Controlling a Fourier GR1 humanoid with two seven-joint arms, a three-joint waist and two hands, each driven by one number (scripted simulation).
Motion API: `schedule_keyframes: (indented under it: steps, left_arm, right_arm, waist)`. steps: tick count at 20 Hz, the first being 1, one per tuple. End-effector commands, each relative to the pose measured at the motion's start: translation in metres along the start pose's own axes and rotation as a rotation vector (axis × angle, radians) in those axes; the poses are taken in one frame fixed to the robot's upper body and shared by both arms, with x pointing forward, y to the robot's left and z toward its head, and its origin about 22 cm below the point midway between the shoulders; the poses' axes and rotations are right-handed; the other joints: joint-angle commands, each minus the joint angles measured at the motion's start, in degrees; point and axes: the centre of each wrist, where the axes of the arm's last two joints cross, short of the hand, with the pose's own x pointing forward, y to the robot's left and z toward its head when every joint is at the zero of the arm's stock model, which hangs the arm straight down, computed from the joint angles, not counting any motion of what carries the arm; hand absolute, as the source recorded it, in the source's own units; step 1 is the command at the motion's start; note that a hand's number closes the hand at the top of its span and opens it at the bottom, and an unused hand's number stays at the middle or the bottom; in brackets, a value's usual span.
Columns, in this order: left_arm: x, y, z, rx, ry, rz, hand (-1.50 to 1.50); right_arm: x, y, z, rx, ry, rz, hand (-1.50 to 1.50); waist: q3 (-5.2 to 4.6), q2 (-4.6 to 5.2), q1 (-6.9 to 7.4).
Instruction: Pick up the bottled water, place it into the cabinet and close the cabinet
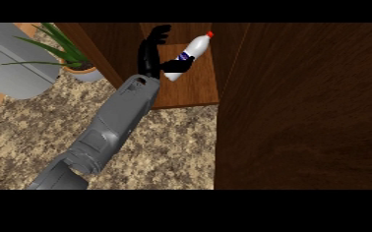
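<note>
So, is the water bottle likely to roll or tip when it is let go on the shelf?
The water bottle looks round and narrow and leans now, so it may tip or roll on the shelf. Its smooth white side could slip in the left hand. It seems stiff, not floppy.

In cabinet, bottled water; potted plant left.

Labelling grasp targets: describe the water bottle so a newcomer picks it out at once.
Look at the brown wooden cabinet at the top middle, left of the tall dark door panel. Over its shelf a black hand curls round the bottle. It is the only white thing there: tilted, red cap, dark blue label.
</note>
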Motion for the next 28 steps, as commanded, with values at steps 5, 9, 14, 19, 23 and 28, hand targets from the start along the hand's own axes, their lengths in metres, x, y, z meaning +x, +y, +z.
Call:
schedule_keyframes:
  steps: [5,9,14,19,23,28]
  left_arm:
    - [0.025,-0.01,-0.006,0.014,-0.087,0.026,-1.5]
    - [0.04,-0.002,-0.012,0.042,-0.214,0.282,1.5]
    - [0.051,-0.007,-0.01,-0.138,-0.274,0.513,1.5]
    - [0.048,-0.008,-0.008,-0.151,-0.244,0.547,1.5]
    - [0.048,-0.013,0.005,-0.188,-0.224,0.57,1.5]
    - [0.031,-0.019,0.041,-0.397,-0.193,0.749,1.5]
  right_arm:
    - [0.016,-0.001,-0.007,0.011,-0.033,-0.045,-1.5]
    - [0.015,0.001,-0.008,-0.031,-0.047,-0.063,-1.5]
    - [0.016,0.001,-0.008,-0.004,-0.036,-0.058,-1.5]
    - [0.032,-0.003,-0.011,0.031,-0.034,-0.047,-1.5]
    - [0.021,0.007,-0.008,0.03,-0.033,-0.037,-1.5]
    - [0.027,0.006,-0.017,0.012,-0.035,-0.019,-1.5]
  waist:
    - [-0.09,0.34,-0.52]
    - [-0.21,0.01,1.56]
    - [-0.13,-0.34,1.77]
    - [-0.04,-0.96,1.77]
    - [-0.02,-1.53,1.87]
    - [-0.11,-1.65,2.44]
